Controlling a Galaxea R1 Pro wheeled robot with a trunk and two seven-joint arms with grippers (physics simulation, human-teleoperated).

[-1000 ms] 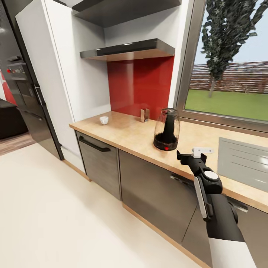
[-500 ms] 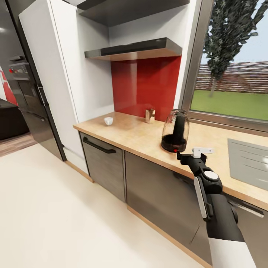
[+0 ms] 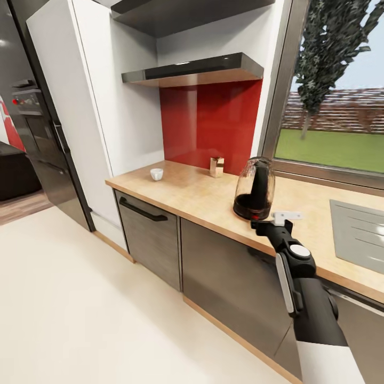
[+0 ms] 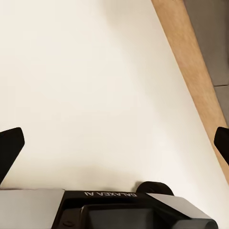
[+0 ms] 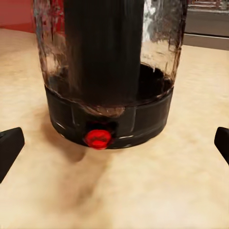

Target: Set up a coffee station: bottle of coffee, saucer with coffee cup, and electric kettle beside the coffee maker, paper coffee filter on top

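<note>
The electric kettle (image 3: 254,186), clear glass with a black base and red switch, stands on the kitchen countertop (image 3: 192,197) below the window. My right gripper (image 3: 273,221) hovers just in front of its base. In the right wrist view the kettle (image 5: 109,81) looms close, and the open right gripper (image 5: 114,145) has nothing between its fingertips (image 5: 9,148). A small white cup (image 3: 156,173), apparently the coffee cup, sits at the counter's left end. The kitchen shelf (image 3: 197,69) above is bare. My left gripper (image 4: 114,143) is open over the pale floor.
A small brown box (image 3: 216,166) stands against the red backsplash. The steel sink (image 3: 357,232) lies right of the kettle. A tall white cabinet (image 3: 74,106) and a dark oven column (image 3: 32,122) stand to the left. A wood kick strip (image 4: 195,76) runs below the cabinets.
The whole view has shifted, so the camera moved. The kettle now sits closer to my right gripper, almost touching it in the picture. Nothing on the counter has moved.
</note>
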